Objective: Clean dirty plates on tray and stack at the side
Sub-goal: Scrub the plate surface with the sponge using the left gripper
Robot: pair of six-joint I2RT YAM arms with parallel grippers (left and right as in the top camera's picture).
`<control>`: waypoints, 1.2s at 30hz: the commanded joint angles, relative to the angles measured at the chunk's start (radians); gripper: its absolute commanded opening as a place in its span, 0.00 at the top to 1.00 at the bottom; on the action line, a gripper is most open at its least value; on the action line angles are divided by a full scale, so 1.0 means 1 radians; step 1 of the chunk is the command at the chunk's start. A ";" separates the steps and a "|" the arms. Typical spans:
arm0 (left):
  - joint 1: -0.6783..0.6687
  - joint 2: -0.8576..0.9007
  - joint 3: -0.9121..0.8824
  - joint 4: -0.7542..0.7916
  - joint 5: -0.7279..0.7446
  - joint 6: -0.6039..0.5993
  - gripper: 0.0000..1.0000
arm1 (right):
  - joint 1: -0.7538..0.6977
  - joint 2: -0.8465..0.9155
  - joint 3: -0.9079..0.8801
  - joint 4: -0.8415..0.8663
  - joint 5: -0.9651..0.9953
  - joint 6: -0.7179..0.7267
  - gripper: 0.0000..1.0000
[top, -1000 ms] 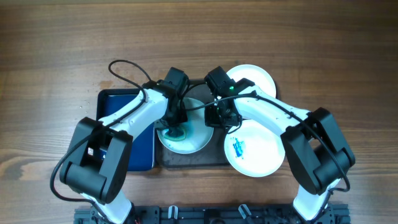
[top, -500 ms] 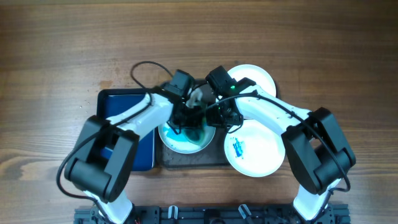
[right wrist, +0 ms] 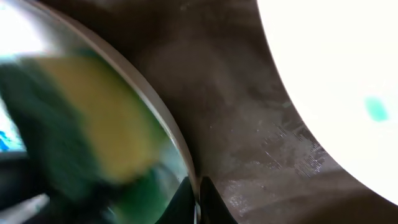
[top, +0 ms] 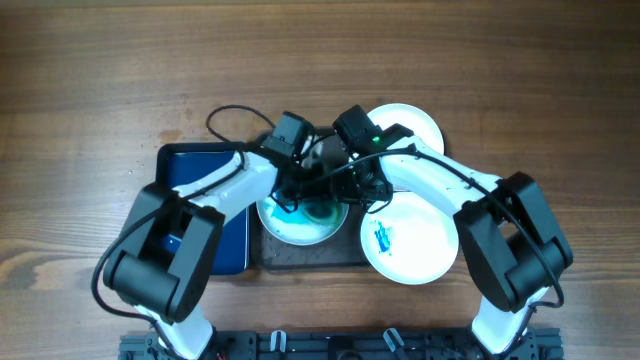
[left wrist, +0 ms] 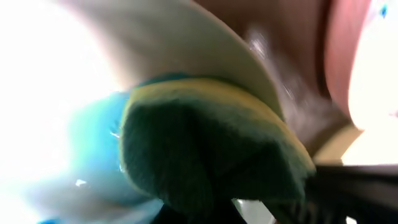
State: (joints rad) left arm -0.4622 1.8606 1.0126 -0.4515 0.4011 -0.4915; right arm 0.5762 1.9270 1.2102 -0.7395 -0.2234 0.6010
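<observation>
Stage: scrubbing of one plate, two arms cooperating.

Grips the soft green-and-yellow sponge (left wrist: 205,149) in the clenched left gripper (top: 300,200) and presses it onto the round pale-blue smeared plate (top: 290,232), so that the sponge face bears on the blue-green smear.

Clamps the right gripper (top: 352,195) on the rim of the smeared plate, fingertips (right wrist: 185,199) either side of the edge. Judged purpose: to stop sliding or turning under the scrub.

Seats the smeared plate on the large dark brown-grey rectangular tray (top: 305,258), near the middle of the bench's near edge, probably to contain any mess.

Holds in reserve the round white scribbled plate (top: 405,240), overhanging the tray's right end, not yet cleaned.

Sets the round white clean plate (top: 412,125) by the tray's far right corner, toward the far edge. Probably serves as base of the stack.

Stations the smaller deep-blue rectangular tray (top: 205,215) just beside the left end, within easy reach for the sponge.
</observation>
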 commanded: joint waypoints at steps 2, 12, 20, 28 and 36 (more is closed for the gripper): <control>0.105 0.079 -0.047 -0.105 -0.541 -0.123 0.96 | 0.001 0.014 -0.008 -0.006 0.038 0.002 0.96; 0.138 0.079 -0.047 -0.328 -0.659 -0.125 0.96 | 0.001 0.014 -0.008 -0.005 0.039 0.000 0.96; 0.085 0.079 -0.047 -0.318 -0.257 0.212 0.96 | 0.001 0.014 -0.008 0.005 0.039 0.000 0.96; -0.066 0.079 -0.047 -0.190 0.077 0.331 0.96 | -0.002 0.014 -0.008 0.006 0.039 -0.003 0.96; -0.087 0.079 -0.047 -0.084 0.015 0.142 0.96 | -0.002 0.014 -0.008 0.005 0.038 -0.007 0.96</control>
State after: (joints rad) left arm -0.5228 1.8549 1.0176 -0.5671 0.4557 -0.2459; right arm 0.5743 1.9266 1.2083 -0.7494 -0.2440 0.5919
